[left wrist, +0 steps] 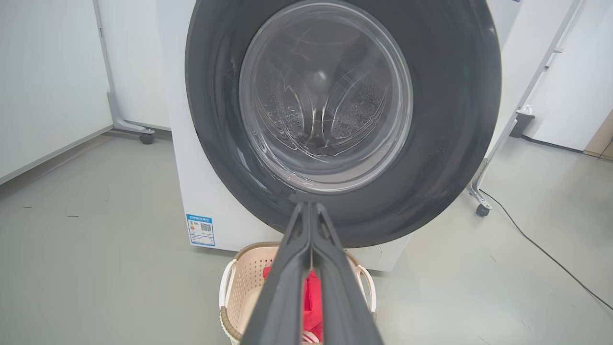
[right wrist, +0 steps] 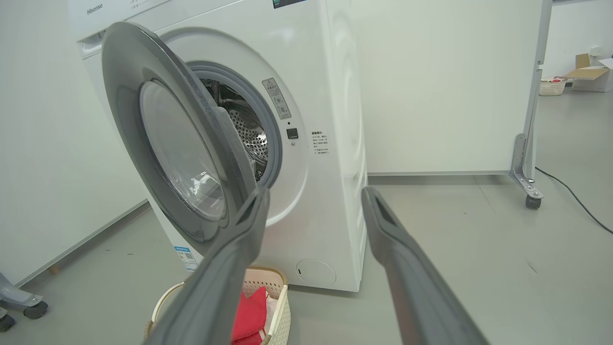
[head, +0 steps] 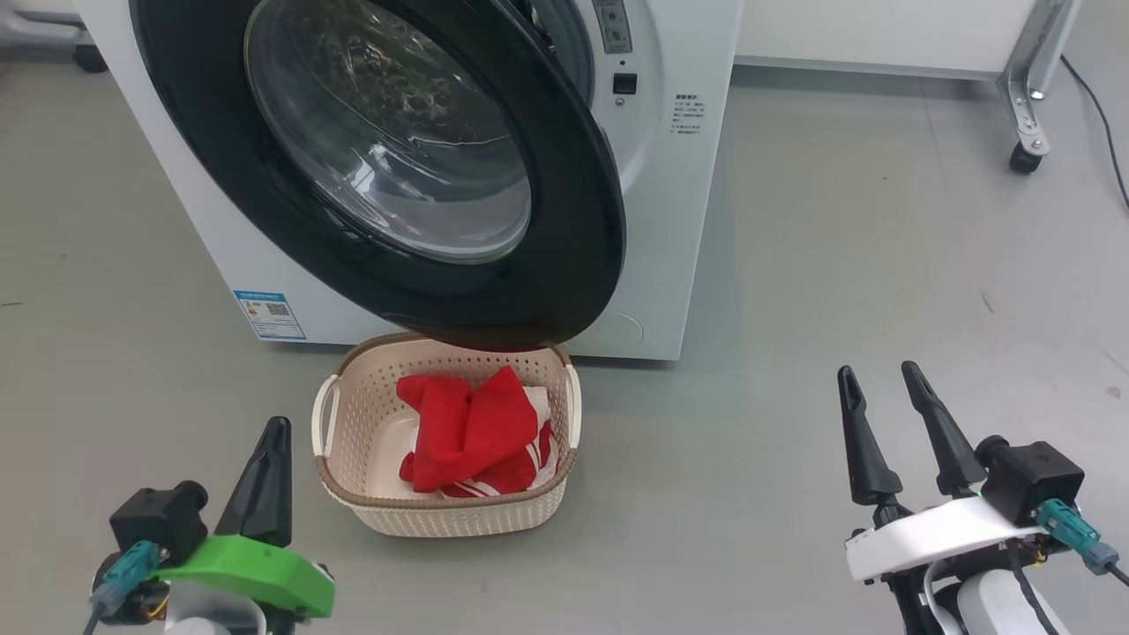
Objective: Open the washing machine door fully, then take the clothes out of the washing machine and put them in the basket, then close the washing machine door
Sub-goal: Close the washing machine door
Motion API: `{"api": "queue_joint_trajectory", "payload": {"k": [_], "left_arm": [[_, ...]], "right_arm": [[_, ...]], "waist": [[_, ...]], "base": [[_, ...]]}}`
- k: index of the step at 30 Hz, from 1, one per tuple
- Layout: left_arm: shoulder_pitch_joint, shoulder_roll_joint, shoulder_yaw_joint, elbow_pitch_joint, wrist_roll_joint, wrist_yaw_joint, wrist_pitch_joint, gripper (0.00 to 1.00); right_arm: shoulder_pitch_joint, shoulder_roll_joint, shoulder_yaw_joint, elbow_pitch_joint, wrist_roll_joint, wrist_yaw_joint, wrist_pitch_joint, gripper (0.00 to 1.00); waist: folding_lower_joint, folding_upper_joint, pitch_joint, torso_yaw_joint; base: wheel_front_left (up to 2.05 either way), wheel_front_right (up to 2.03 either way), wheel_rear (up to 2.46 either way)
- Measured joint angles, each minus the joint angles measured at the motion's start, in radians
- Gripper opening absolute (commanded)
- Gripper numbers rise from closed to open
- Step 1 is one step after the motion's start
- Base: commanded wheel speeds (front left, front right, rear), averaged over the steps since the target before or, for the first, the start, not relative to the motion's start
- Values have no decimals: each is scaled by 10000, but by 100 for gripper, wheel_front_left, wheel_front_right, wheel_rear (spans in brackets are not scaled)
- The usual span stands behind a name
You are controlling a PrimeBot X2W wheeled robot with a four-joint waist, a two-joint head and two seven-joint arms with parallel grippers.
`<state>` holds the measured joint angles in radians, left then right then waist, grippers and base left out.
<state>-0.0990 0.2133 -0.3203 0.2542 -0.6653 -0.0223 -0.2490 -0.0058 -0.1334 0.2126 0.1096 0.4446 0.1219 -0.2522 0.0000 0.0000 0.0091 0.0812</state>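
The white washing machine [head: 670,229] stands ahead with its round black door [head: 564,265] swung partly out, part-way between shut and open, over the cream basket [head: 459,516]. Red clothes [head: 472,432] with white stripes lie inside the basket. My left gripper [head: 269,450] is shut and empty at the lower left, just left of the basket. My right gripper [head: 882,384] is open and empty at the lower right, well away from the machine. The right wrist view shows the door [right wrist: 124,72] ajar, the steel drum [right wrist: 246,129] behind it and the basket [right wrist: 280,306]. The left wrist view looks past the shut gripper [left wrist: 309,207] at the door [left wrist: 445,143].
Grey floor stretches to the right of the machine. A white partition on castor feet [head: 1023,97] stands at the back right, with a black cable [head: 1098,115] on the floor beside it. A blue label sticker [head: 269,315] marks the machine's lower left front.
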Motion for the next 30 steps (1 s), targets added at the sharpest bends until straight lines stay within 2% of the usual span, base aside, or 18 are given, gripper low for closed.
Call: {"api": "queue_joint_trajectory", "payload": {"k": [8, 9, 10, 11, 12, 30], "left_arm": [[255, -65, 178, -378, 543, 184, -2, 0], [286, -104, 261, -454, 606, 186, -2, 9], [301, -140, 349, -560, 662, 228, -2, 56], [312, -174, 441, -688, 750, 276, -2, 56], [316, -205, 525, -773, 815, 291, -2, 100], [839, -523, 675, -1122, 1576, 255, -2, 100]], "right_arm": [[98, 29, 21, -38, 0, 0, 0, 100], [98, 33, 25, -38, 0, 0, 0, 100], [98, 38, 33, -38, 0, 0, 0, 100], [99, 44, 42, -38, 0, 0, 0, 100], [100, 46, 48, -38, 0, 0, 0, 100], [115, 48, 173, -6, -50, 0, 0, 100]], "waist": [[0, 0, 70, 97], [0, 0, 74, 104], [0, 0, 77, 110], [0, 0, 80, 116], [0, 0, 81, 120], [0, 0, 5, 120]], "base": [[0, 0, 0], [0, 0, 0], [0, 0, 0], [0, 0, 0], [0, 0, 0], [0, 0, 0]]}}
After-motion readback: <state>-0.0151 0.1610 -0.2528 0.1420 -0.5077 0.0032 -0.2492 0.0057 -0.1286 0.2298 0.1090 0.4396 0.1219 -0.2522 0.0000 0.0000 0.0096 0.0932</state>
